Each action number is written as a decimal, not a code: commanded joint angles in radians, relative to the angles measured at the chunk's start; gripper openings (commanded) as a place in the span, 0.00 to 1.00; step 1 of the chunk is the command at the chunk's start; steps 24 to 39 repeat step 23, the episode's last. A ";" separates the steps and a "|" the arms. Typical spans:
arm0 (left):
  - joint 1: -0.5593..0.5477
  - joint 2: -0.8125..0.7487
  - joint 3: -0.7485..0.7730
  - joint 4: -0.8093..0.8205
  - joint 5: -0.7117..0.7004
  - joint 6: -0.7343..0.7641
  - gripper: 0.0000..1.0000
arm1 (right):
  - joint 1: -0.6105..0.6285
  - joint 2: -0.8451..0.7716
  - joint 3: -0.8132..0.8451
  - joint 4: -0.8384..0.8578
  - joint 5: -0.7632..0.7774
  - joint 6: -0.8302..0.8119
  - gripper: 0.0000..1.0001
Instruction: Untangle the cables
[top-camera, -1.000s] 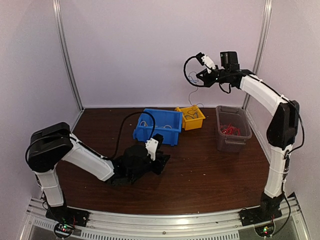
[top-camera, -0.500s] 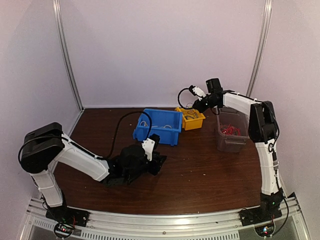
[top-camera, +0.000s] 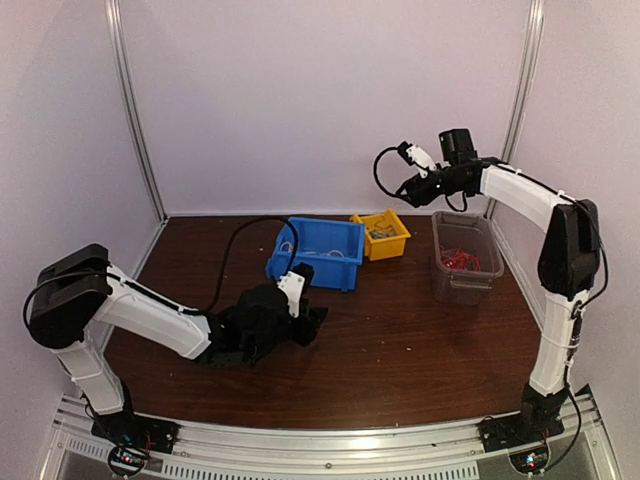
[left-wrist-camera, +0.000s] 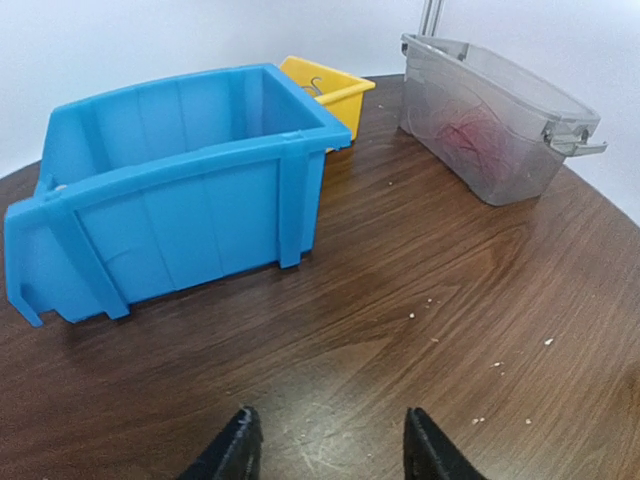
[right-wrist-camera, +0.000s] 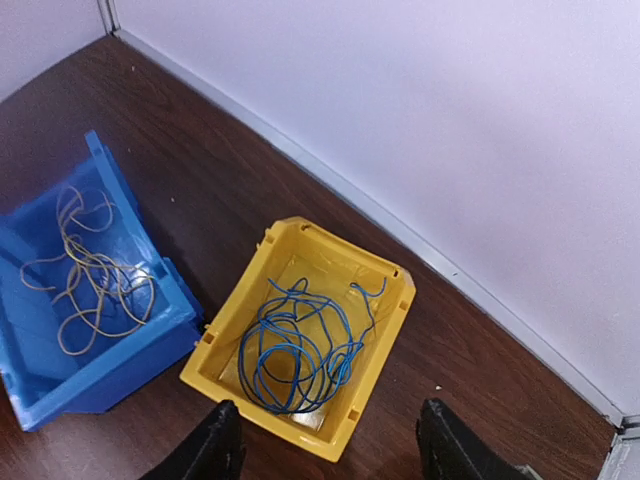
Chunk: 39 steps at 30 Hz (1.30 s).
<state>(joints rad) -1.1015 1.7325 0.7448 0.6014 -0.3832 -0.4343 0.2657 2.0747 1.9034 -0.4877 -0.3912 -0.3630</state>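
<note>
The dark wood-grain table (top-camera: 400, 350) carries a blue bin (top-camera: 318, 252). Just beside the blue bin's right rear corner sits a yellow bin (top-camera: 381, 235). A clear plastic tub (top-camera: 465, 258) stands well right of the blue bin.

Table (top-camera: 400, 350): dark wood-grain top, square corners, pale specks (left-wrist-camera: 430, 300) scattered across it. Reckoned from its centre in the top view:

- Blue bin (top-camera: 320, 268): 11 o'clock, upright, set askew to the table edge, ribbed outer wall.
- Yellow bin (top-camera: 385, 247): 1 o'clock, smaller, just beside the blue bin's far right corner, close to the back wall.
- Grey tub (top-camera: 462, 288): 2 o'clock, translucent, close to the yellow bin's right side, latch (left-wrist-camera: 575, 140) on one end.

Walls (top-camera: 300, 100): plain white on three sides. Metal posts (top-camera: 135, 110) stand at 10 and 2 o'clock. Metal rail (top-camera: 330, 440) runs along the 6 o'clock edge.
</note>
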 joint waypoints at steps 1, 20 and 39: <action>-0.002 -0.070 0.058 -0.114 -0.105 -0.005 0.57 | -0.019 -0.268 -0.174 0.098 -0.038 0.023 0.66; 0.195 -0.231 0.405 -0.755 -0.279 0.046 0.98 | -0.049 -0.986 -0.853 0.364 0.182 0.307 1.00; 0.195 -0.211 0.423 -0.757 -0.250 0.032 0.98 | -0.048 -1.003 -0.920 0.396 0.176 0.319 1.00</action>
